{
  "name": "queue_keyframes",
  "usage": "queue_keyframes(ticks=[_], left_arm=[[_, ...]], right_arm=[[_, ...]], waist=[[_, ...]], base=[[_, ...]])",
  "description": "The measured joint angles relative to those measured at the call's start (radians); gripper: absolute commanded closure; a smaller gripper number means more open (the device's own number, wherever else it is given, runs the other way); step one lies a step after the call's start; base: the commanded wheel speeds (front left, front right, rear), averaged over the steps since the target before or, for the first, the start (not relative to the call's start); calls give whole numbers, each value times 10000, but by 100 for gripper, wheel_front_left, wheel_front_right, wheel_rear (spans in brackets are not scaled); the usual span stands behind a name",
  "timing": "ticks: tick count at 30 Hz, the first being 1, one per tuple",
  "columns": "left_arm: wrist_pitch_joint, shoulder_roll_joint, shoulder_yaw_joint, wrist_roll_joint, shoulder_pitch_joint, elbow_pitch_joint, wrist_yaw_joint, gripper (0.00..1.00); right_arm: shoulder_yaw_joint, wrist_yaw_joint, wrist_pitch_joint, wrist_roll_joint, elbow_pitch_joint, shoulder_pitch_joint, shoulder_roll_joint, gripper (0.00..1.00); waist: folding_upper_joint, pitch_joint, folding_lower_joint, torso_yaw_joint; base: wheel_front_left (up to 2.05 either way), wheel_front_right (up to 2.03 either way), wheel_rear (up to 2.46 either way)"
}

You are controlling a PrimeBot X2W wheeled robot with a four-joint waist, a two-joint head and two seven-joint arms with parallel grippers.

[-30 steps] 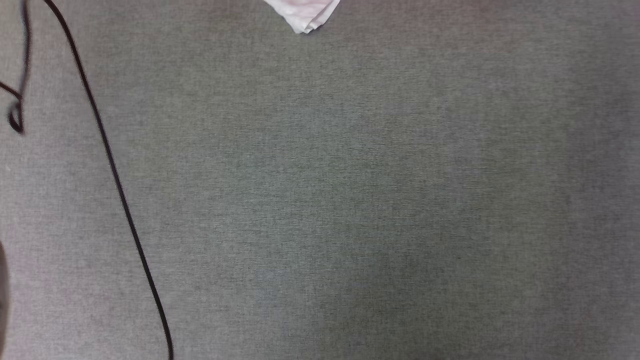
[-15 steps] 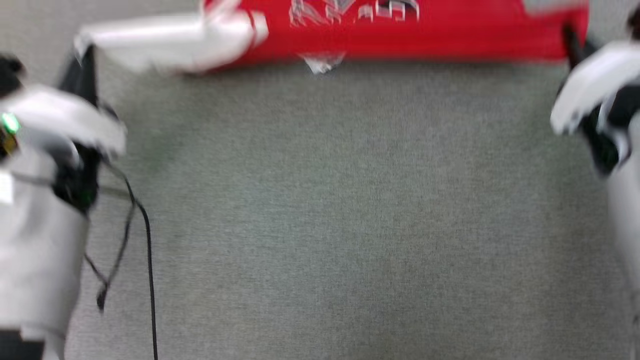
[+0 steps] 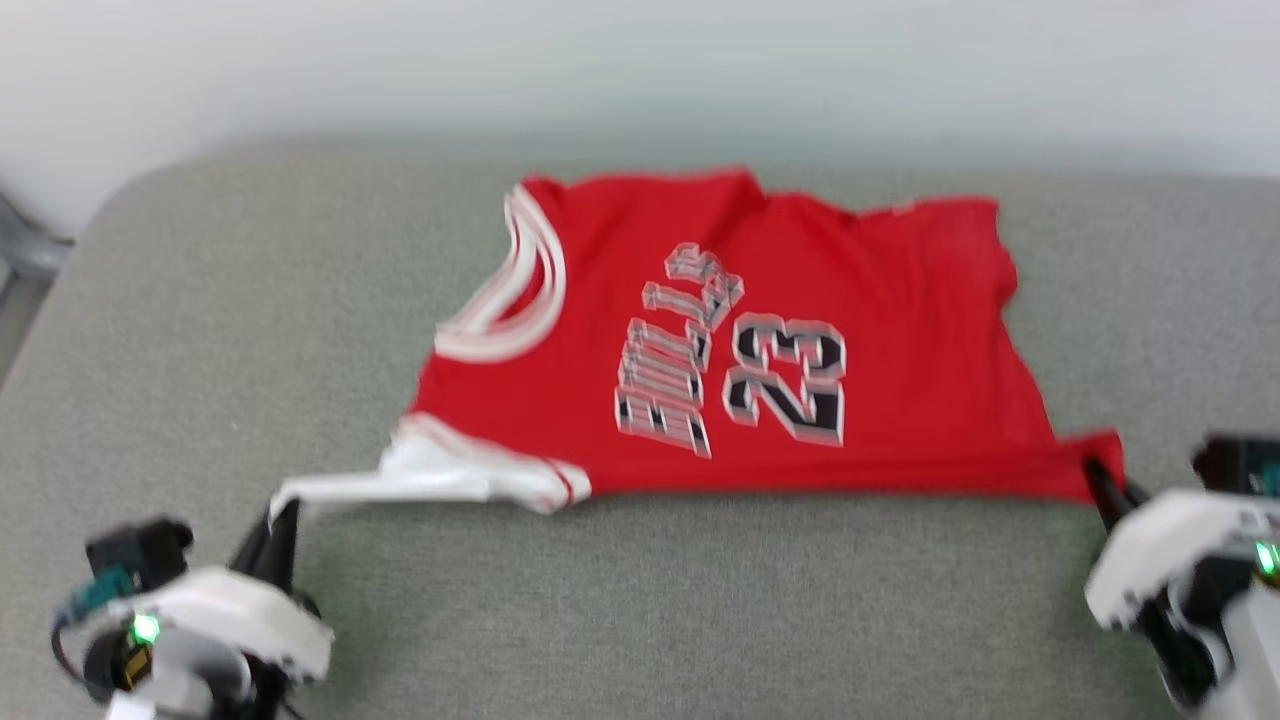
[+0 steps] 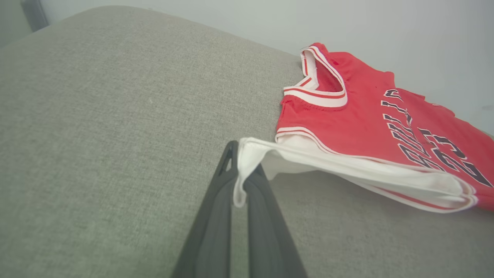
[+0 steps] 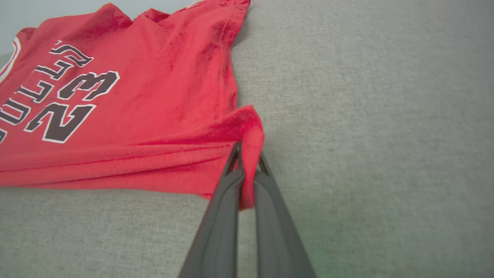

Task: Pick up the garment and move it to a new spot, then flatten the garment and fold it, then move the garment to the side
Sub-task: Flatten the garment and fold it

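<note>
The red garment (image 3: 760, 330) lies spread on the grey cushion, its black letters and number facing up, its neck trim toward the left. My left gripper (image 3: 280, 520) is shut on the tip of the white sleeve (image 4: 247, 154), which is stretched out toward the lower left. My right gripper (image 3: 1098, 478) is shut on the red hem corner (image 5: 251, 135) at the lower right. In both wrist views the cloth (image 4: 370, 127) (image 5: 115, 116) is pinched between the dark fingers and its near edge is pulled taut between them.
The grey cushion (image 3: 640, 600) reaches from the front edge to a pale wall (image 3: 640, 70) behind. Its rounded left corner (image 3: 110, 200) drops off beside a dark object (image 3: 25, 250). Bare cushion lies in front of and to both sides of the garment.
The head camera has tilted up, so the view shifted from bare cushion to the whole garment and wall. Both grippers, holding the garment's corners, have come into view.
</note>
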Motion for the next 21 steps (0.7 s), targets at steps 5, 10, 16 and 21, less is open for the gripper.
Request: queue_keyframes(ticks=[5, 10, 16, 21], left_arm=[[94, -104, 171, -303, 1480, -1016, 489, 100], [464, -65, 263, -546, 3064, -2242, 1114, 100], [989, 6, 443, -909, 4570, -3685, 1871, 100], [1237, 190, 403, -842, 4841, -4696, 2159, 100]], right_arm=[[-740, 15, 355, 119, -1143, 1845, 82, 100], [-1499, 17, 988, -209, -2638, 3612, 499, 100], [-2351, 15, 2054, -863, -4449, 5201, 1266, 100], [-2742, -10, 2656, -1248, -5662, 5430, 1661, 100]], waist=[[0, -730, 0, 36], [0, -1242, 0, 17], [0, -1437, 0, -62], [0, -1255, 1, -139]], base=[[0, 0, 0], [0, 0, 0], [0, 0, 0], [0, 0, 0]])
